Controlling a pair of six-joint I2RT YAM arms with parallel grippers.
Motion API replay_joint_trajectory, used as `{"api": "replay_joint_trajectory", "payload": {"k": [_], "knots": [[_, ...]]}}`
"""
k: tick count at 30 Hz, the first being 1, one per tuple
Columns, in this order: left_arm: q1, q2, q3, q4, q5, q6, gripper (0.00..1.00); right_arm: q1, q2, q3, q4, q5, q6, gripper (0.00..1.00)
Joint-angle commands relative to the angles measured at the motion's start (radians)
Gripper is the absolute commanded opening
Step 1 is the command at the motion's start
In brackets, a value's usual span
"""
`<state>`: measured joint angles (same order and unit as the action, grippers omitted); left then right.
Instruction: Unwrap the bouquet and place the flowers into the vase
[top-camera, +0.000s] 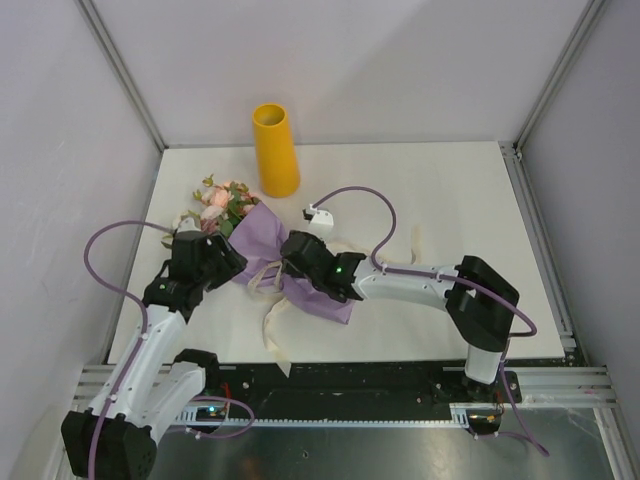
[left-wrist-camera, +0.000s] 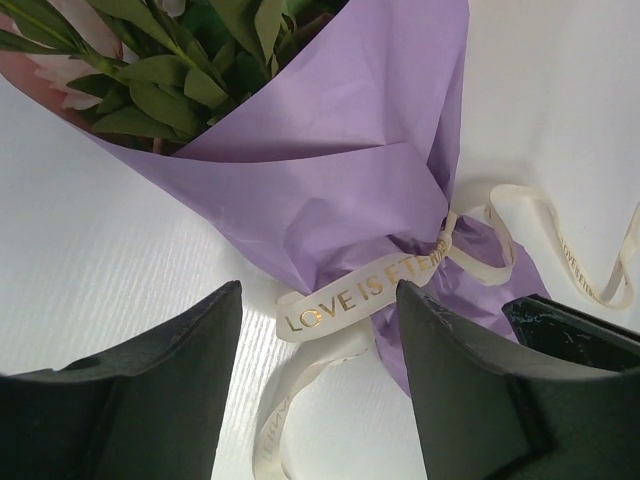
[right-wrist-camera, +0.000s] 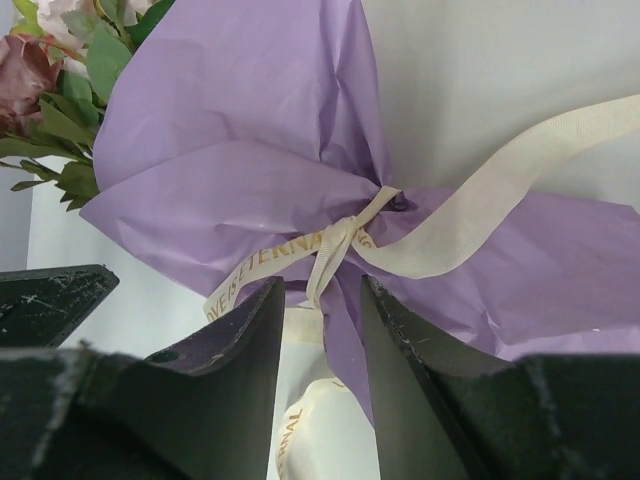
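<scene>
One bouquet (top-camera: 262, 240) is laid at centre left, long axis diagonal, with blooms toward the upper left and the tied end toward the lower right. One vase (top-camera: 275, 150) is stood upright above it. The left gripper (left-wrist-camera: 318, 295) is held wide open, the right gripper (right-wrist-camera: 322, 290) narrowly parted; nothing is gripped.

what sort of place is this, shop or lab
Probably a lab robot cell: a white table boxed in by plain panels on aluminium rails, with a bouquet and vase as props.
</scene>
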<state>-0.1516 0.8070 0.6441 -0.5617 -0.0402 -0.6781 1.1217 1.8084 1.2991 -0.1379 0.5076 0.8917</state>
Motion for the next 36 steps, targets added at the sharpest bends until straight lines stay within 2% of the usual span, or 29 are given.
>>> {"api": "replay_joint_trajectory", "payload": {"k": [1,10,36], "knots": [[0.007,-0.006,-0.012,0.044,0.022,-0.014,0.67,-0.006,0.023,0.031,0.046,0.007,0.045,0.41],[0.009,0.054,-0.028,0.057,0.103,-0.032,0.65,-0.017,0.082,0.032,0.103,-0.04,0.092,0.39],[0.02,0.131,-0.091,0.134,0.124,-0.128,0.56,-0.038,0.153,0.042,0.119,-0.037,0.156,0.34]]}}
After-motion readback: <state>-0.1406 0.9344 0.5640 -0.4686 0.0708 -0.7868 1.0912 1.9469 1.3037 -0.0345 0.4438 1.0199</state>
